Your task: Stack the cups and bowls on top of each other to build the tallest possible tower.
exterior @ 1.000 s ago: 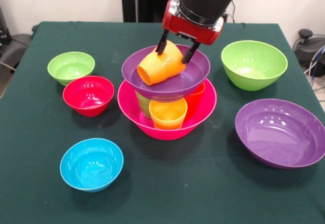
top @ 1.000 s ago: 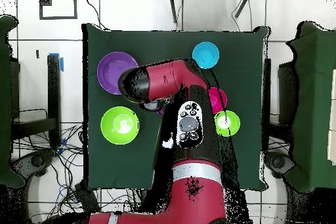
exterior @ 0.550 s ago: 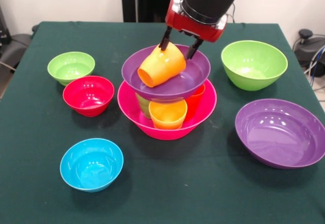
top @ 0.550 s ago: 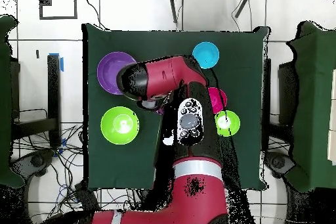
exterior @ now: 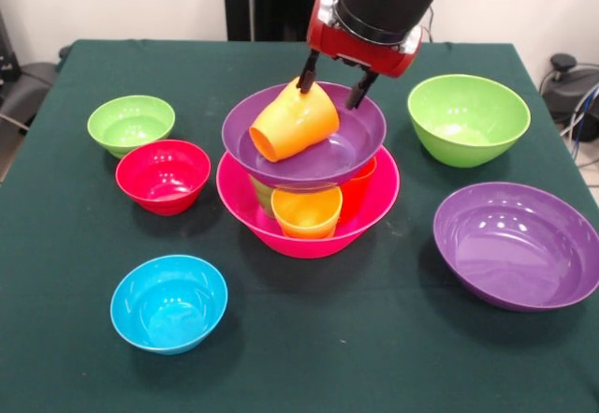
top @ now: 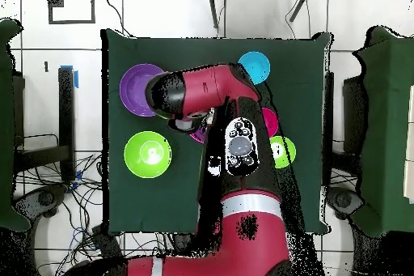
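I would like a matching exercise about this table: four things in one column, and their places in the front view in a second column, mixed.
Things:
1. yellow-orange cup
2. blue bowl
3. hot-pink bowl
4. gripper

Places:
a. under the raised purple bowl, holding cups
b. just above the tipped cup, fingers open
c. lying on its side in the raised purple bowl
d. alone, nearest the camera, left

Pairs: 1-c, 2-d, 3-a, 4-b

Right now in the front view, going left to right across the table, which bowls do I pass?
Small light-green bowl → red bowl → blue bowl → hot-pink bowl under the stacked purple bowl → medium light-green bowl → loose purple bowl.
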